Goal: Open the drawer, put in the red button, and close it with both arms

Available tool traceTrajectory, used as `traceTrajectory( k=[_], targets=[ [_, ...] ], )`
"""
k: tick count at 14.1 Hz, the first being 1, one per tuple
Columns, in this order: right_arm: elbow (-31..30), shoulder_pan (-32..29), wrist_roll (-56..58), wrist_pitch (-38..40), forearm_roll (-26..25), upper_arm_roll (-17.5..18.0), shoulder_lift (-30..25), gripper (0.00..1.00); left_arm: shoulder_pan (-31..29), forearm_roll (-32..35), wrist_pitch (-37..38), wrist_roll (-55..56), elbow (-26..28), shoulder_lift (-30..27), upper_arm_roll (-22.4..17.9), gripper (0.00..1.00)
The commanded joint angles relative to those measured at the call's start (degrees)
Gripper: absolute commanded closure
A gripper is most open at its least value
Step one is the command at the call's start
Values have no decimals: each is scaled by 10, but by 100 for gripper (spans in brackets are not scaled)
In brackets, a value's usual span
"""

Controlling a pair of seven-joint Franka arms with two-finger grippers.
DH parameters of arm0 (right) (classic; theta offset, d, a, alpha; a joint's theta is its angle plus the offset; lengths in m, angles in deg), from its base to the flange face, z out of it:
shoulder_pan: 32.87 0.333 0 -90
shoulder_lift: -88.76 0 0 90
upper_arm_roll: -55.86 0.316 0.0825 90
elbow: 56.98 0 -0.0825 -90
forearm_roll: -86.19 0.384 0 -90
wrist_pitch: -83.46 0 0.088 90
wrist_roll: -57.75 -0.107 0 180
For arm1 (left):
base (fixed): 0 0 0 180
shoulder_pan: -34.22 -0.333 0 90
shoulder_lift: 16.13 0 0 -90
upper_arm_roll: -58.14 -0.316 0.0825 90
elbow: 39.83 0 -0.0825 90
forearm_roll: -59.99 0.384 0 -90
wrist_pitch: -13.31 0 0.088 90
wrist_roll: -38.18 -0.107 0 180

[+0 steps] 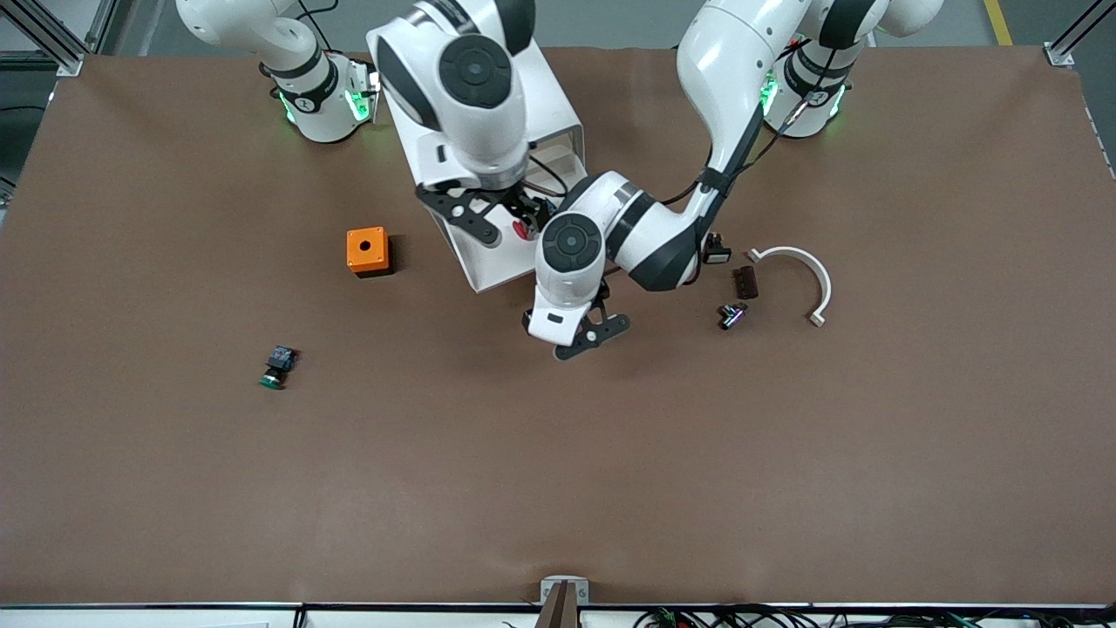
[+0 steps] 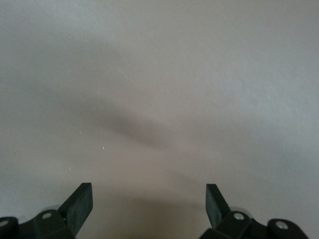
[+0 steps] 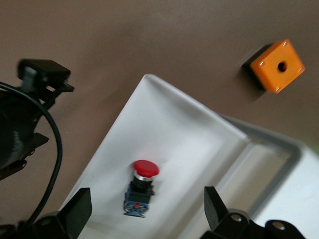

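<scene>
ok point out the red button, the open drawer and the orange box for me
red button [image 3: 146, 169], right wrist view, on its red cap
drawer [image 3: 164, 134], right wrist view, on the bare tray floor
orange box [image 1: 366, 249], front view, on its top face

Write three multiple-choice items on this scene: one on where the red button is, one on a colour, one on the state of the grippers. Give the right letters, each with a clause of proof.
1. Where is the red button?
A. on the table beside the orange box
B. in the open drawer
C. between the left gripper's fingers

2. What colour is the cap of the other button, the one nearer the front camera than the orange box?
A. green
B. yellow
C. white

3. How are the grippers?
A. both shut
B. only the right one open
C. both open

Answers:
1 B, the right wrist view shows it lying on the white drawer floor.
2 A, its cap shows green in the front view.
3 C, the left gripper over bare table and the right gripper over the drawer each have fingers spread with nothing between them.
</scene>
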Motion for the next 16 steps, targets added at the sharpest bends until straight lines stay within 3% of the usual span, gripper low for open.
traceTrajectory(
  k=[1,6,12,16],
  targets=[
    [55,-46,108,67,7,6,4,0,-4,5,14,8,25,-32,19,0],
    [67,-164,314,108,3,5,-27,0,-7,-34,34,9,49,-56,48,0],
    [68,-326,594,133,-38,3,-39,0,-7,-90,34,17,68,-55,75,0],
    [78,-399,679,152,-39,3,-42,0,-6,-142,35,31,68,-52,87,0]
  ],
)
